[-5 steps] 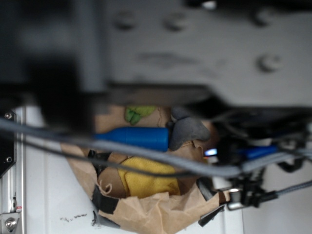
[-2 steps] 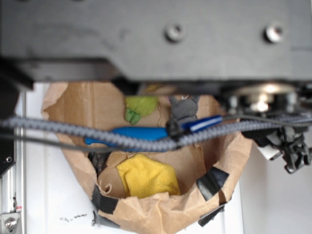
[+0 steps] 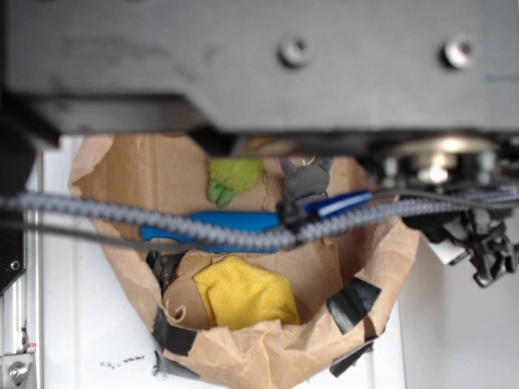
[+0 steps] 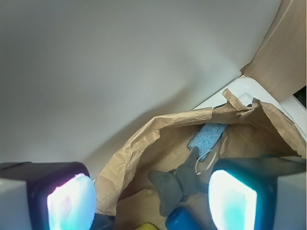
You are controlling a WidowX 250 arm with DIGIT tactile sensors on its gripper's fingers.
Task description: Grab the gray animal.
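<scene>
exterior view: the robot's dark body fills the top of the picture and a braided gray cable (image 3: 203,231) runs across the middle. below it a crumpled brown paper bag (image 3: 130,174), patched with black tape (image 3: 354,301), lies open on the white bench (image 3: 73,324), reaching toward the near edge. inside the bag the gray animal (image 3: 305,185) sits toward the far side, partly behind the cable, with its two ears up. just to its left is a lime-green plush (image 3: 233,178); a blue tube-shaped thing (image 3: 235,220) lies in front of both, and a yellow cloth (image 3: 243,293) rests nearer the bag's front lip. the pincer itself cannot be picked out here.

wrist view: the gripper (image 4: 151,201) is spread wide, its two lit pads at the lower corners with nothing between them. the gray animal (image 4: 178,183) lies in the bag below, nearer the right pad, beside a pale blue sponge-like piece (image 4: 207,137).

judgement: nothing is grabbed yet; the approach seems roughly lined up, and lowering and closing on the toy remain.
</scene>
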